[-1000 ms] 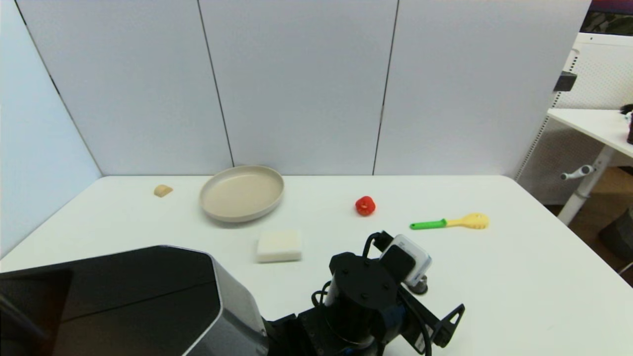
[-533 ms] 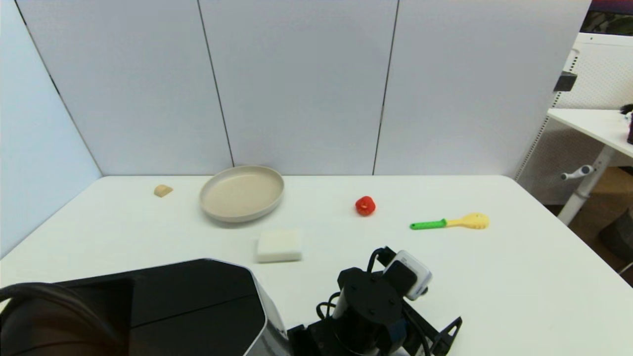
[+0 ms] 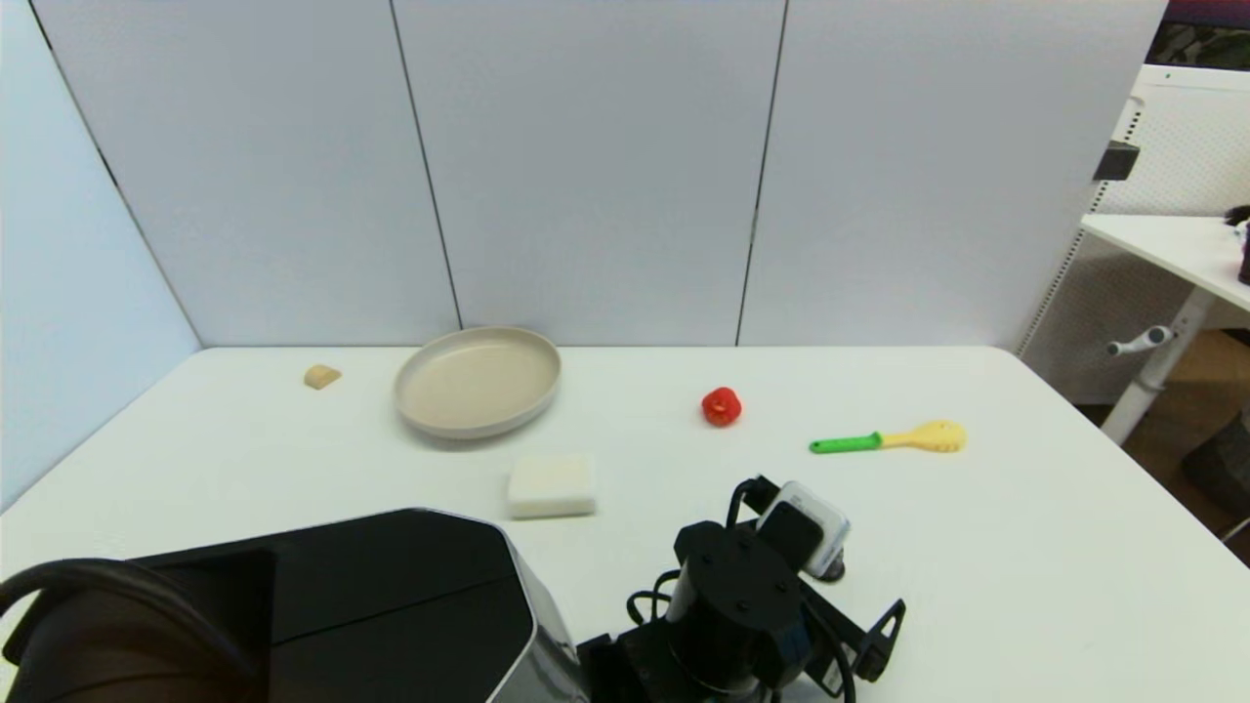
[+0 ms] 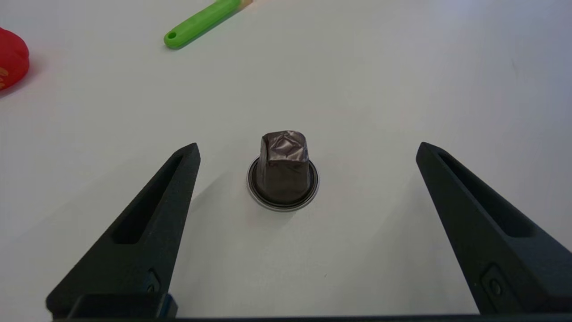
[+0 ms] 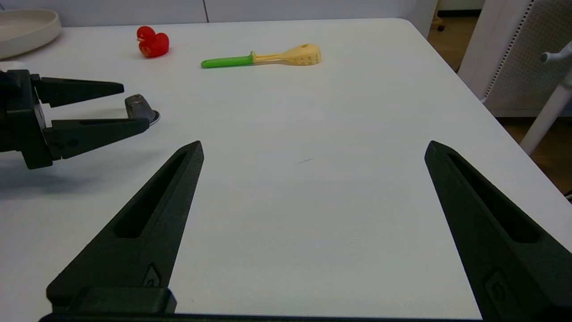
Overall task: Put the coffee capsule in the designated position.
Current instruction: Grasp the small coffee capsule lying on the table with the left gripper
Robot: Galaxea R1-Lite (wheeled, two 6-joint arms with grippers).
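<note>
On the white table (image 4: pixel 402 67) I saw the coffee capsule (image 4: pixel 283 175) standing rim-down, untouched between the spread fingers of my left tool (image 4: pixel 308 150); right tool (image 5: pixel 313 147) likewise released

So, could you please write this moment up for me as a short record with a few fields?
capsule: the coffee capsule stands on its wide rim on the white table, narrow end up
left pincer: the left pincer is open, low at the table, a finger on each side of the capsule, neither touching
right pincer: the right pincer is open, empty, apart over bare table
nearby: red rubber duck; green-handled spoon; beige plate
</note>
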